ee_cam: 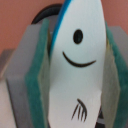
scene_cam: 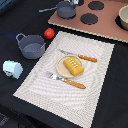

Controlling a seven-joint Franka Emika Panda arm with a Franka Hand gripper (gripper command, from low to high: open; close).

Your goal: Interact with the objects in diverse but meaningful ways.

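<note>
The white smiling toy (ee_cam: 80,60), a pale, round-topped piece with a black dot eye, a curved black mouth and a blue edge, fills the wrist view. It stands between the two green pads (ee_cam: 37,75) of the pincer (ee_cam: 75,75), which is pinching it from either side. What kind of item it is I cannot tell at this range. Behind the toy there is only a blurred reddish-brown surface and a dark rounded shape. Of the arm's pose, the wrist view shows only that the camera looks straight along the grey fingers (ee_cam: 20,75).

In the exterior view the other things lie on the dark desk (scene_cam: 115,95). The yellow ridged bread loaf (scene_cam: 73,66) sits on a small pale plate (scene_cam: 61,65) in the middle of a striped placemat (scene_cam: 87,100), with a knife (scene_cam: 80,56) just beyond it and a fork (scene_cam: 67,80) just before it, both orange-handled. The red tomato (scene_cam: 48,33) is at the mat's far corner, near the dark grey two-handled pot (scene_cam: 31,46), which stands upright. The white-and-blue milk carton (scene_cam: 12,68) lies on its side toward the exterior view's left. A pinkish stove board (scene_cam: 107,22) with black burners carries a grey saucepan (scene_cam: 65,9).
</note>
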